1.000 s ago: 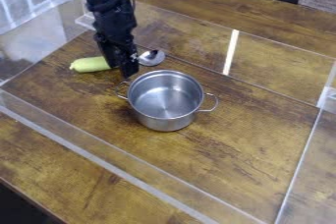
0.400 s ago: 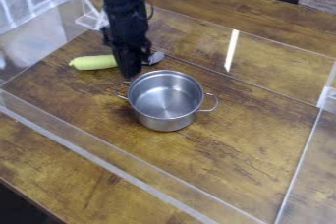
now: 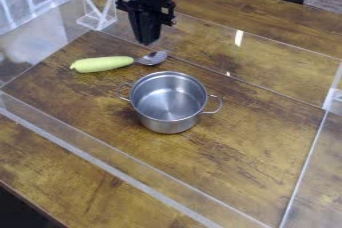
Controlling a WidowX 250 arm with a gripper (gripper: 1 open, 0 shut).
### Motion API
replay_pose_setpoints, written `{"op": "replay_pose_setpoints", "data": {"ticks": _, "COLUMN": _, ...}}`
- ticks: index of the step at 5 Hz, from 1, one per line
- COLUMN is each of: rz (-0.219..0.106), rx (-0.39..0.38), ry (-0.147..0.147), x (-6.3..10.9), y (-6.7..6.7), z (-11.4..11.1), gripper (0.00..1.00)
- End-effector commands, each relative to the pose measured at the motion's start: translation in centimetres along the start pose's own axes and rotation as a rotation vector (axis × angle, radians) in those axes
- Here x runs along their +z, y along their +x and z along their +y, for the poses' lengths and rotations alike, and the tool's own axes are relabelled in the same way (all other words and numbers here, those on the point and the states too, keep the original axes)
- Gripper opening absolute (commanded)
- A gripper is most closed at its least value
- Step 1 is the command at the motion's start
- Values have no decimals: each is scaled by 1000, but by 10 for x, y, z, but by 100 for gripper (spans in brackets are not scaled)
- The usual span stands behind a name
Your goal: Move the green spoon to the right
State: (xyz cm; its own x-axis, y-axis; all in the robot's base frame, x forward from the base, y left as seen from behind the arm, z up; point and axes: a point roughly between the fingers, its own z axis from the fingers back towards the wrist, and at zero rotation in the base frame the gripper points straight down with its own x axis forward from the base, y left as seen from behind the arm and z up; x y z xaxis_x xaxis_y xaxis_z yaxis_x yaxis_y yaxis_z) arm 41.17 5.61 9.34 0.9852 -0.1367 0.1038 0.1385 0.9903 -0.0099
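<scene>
Green spoon: one; pot: one.

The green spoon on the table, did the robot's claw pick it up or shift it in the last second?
No. The gripper was down on the green spoon by its silver bowl; it has since lifted up and away without it, empty. The spoon lies about where it was, left of the steel pot, which has not moved either.

Desk: dark wood, visible grain, low sheen. Steel pot: brushed metal, reflective inside. Green spoon: matt yellow-green handle, plastic by appearance; polished silver bowl. Surrounding panels: clear, glossy plastic. Claw: matt black.
</scene>
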Motion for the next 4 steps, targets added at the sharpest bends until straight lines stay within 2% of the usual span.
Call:
{"op": "replay_pose_setpoints", "data": {"ticks": 1, "rz": -59, "rx": -47, "ry": 13, "x": 6, "y": 12, "z": 19, "gripper": 100}}
{"op": "replay_pose_setpoints", "data": {"ticks": 2, "rz": -48, "rx": -78, "ry": 14, "x": -8, "y": 13, "z": 34, "gripper": 100}}
{"op": "replay_pose_setpoints", "data": {"ticks": 4, "rz": -25, "rx": -133, "ry": 4, "x": -44, "y": -2, "z": 58, "gripper": 100}}
